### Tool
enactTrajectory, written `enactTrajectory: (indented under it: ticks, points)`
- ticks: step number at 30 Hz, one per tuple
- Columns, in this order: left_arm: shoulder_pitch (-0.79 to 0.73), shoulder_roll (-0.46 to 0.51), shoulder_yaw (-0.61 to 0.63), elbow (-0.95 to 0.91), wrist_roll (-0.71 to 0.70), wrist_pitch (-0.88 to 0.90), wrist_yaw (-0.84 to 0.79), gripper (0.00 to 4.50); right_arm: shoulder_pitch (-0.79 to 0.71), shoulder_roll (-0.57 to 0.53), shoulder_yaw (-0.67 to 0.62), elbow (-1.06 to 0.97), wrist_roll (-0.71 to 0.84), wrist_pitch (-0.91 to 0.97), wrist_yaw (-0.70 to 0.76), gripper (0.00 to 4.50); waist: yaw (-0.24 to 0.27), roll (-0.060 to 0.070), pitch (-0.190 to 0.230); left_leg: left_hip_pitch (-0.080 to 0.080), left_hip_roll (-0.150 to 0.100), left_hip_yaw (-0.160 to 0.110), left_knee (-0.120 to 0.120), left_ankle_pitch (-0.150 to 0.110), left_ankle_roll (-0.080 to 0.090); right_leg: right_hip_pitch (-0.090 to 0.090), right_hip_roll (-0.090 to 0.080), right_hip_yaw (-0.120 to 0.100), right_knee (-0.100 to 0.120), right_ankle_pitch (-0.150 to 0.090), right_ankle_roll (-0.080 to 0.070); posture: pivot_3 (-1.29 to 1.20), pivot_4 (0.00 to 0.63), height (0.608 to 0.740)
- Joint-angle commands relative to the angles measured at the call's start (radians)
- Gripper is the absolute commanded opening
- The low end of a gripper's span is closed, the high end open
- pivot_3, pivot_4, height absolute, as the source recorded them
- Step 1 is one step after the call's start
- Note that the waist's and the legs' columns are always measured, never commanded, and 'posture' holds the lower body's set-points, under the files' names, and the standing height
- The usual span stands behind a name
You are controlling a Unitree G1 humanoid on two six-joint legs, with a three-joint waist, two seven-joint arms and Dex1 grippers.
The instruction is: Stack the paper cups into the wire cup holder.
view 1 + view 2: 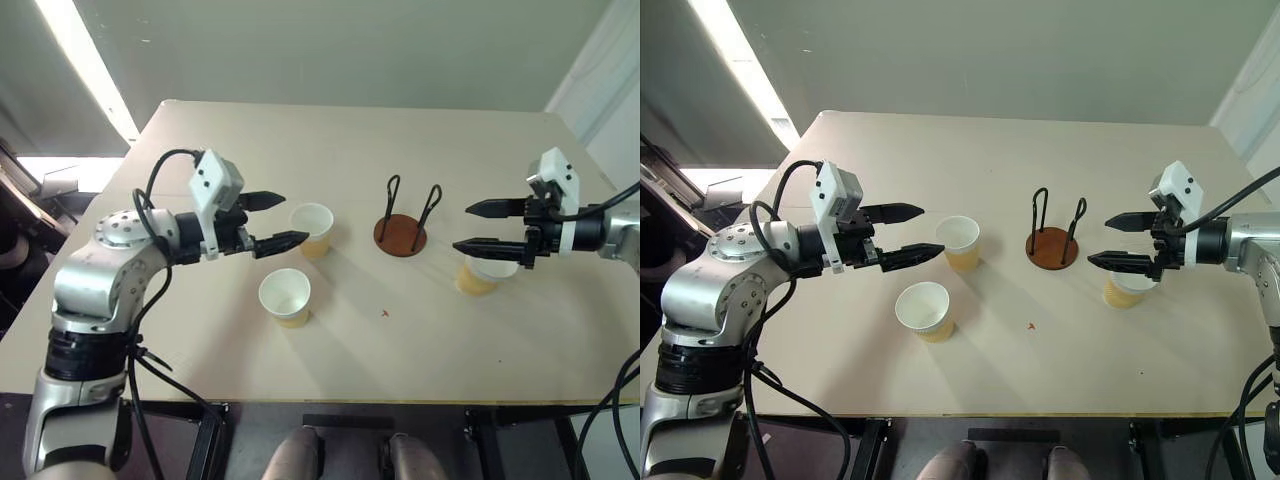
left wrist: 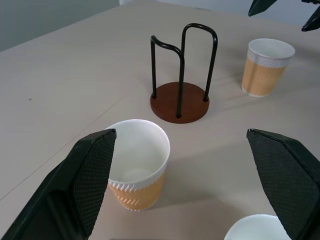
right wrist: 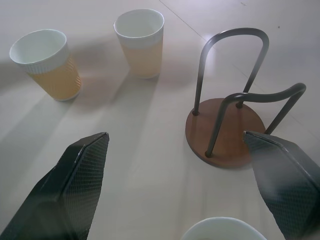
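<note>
Well, cups: paper cups (image 1: pixel 311 230) looked light, crushable; pinch gently mid-wall.
Holder: wire cup holder (image 1: pixel 401 235) empty.
Grippers: left gripper (image 1: pixel 272 221) & right gripper (image 1: pixel 472 227) both spread, holding nothing.

No legible text, label, brand, number or sign found in any view. The three tapered paper cups with pale yellow-tan ribbed walls (image 1: pixel 312 230) carry only an embossed wave pattern, no print. The round reddish-brown disc base with black wire loops (image 1: pixel 400 235) is unmarked. The beige table top (image 1: pixel 350 140) bears no markings that can be read.
</note>
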Motion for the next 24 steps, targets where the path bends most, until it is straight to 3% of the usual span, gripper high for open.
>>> enactTrajectory:
  ticks: [1, 24]
  points:
    - [-0.004, 0.017, 0.02, -0.028, -0.017, 0.002, 0.002, 4.5, -0.01, -0.006, -0.018, -0.027, 0.018, -0.008, 0.002, 4.44, 0.0, 0.0, 0.0, 0.0, 0.0, 0.0, 0.0, 0.0, 0.0, 0.0, 0.0, 0.0, 0.0, 0.0, 0.0, 0.0, 0.15, 0.74]
    - [-0.056, 0.014, -0.035, 0.045, 0.007, -0.05, -0.066, 4.5, -0.025, -0.054, 0.0, -0.021, -0.026, 0.028, -0.049, 4.44, 0.0, 0.0, 0.0, 0.0, 0.0, 0.0, 0.0, 0.0, 0.0, 0.0, 0.0, 0.0, 0.0, 0.0, 0.0, 0.0, 0.15, 0.74]
